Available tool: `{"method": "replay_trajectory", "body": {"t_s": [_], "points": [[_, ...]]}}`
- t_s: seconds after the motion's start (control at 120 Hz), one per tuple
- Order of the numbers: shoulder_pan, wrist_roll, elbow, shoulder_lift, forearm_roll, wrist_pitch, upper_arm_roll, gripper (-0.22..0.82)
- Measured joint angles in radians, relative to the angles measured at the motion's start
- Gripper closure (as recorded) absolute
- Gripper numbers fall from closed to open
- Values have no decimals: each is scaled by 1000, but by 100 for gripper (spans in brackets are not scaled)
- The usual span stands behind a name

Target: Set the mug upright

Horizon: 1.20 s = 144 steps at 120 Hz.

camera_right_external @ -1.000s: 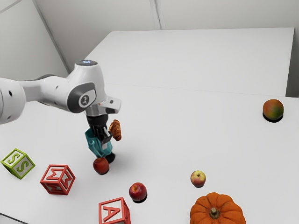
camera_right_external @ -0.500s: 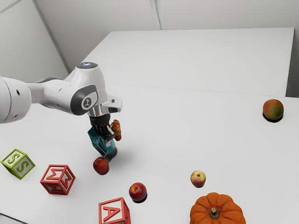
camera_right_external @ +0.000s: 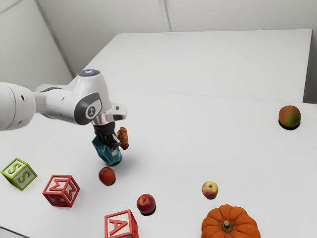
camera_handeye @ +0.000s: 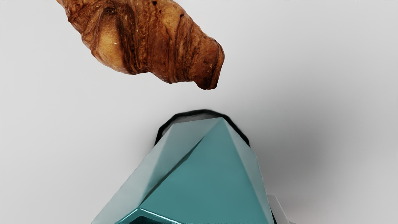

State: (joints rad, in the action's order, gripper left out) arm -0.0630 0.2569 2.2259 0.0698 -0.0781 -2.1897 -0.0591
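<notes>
Our claw (camera_right_external: 114, 146), clenched on the teal mug (camera_right_external: 104, 150), has just brought it lower toward the tabletop (camera_right_external: 198, 134), still leaning near an apple (camera_right_external: 107, 176), leaving us, we judge, some straightening to do.

In the exterior view, the lower edge crops the A block (camera_right_external: 119, 226) near seven o'clock and the pumpkin (camera_right_external: 241, 225) at five, the tool (camera_right_external: 115, 146) at eight partly hides the mug (camera_right_external: 106, 152), and the wrist view cuts off the croissant (camera_handeye: 149, 40).
</notes>
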Motion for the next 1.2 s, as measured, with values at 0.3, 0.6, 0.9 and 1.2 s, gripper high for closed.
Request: {"method": "replay_trajectory", "body": {"t_s": [0.3,0.6,0.9,1.2], "points": [[3,9,-1,-2,12,-10,-1,57],[2,16,-14,-14,16,-8,0,42],[2,19,-62,-98,23,51,8,32],[-14,17,-492,20,32,284,23,9]]}}
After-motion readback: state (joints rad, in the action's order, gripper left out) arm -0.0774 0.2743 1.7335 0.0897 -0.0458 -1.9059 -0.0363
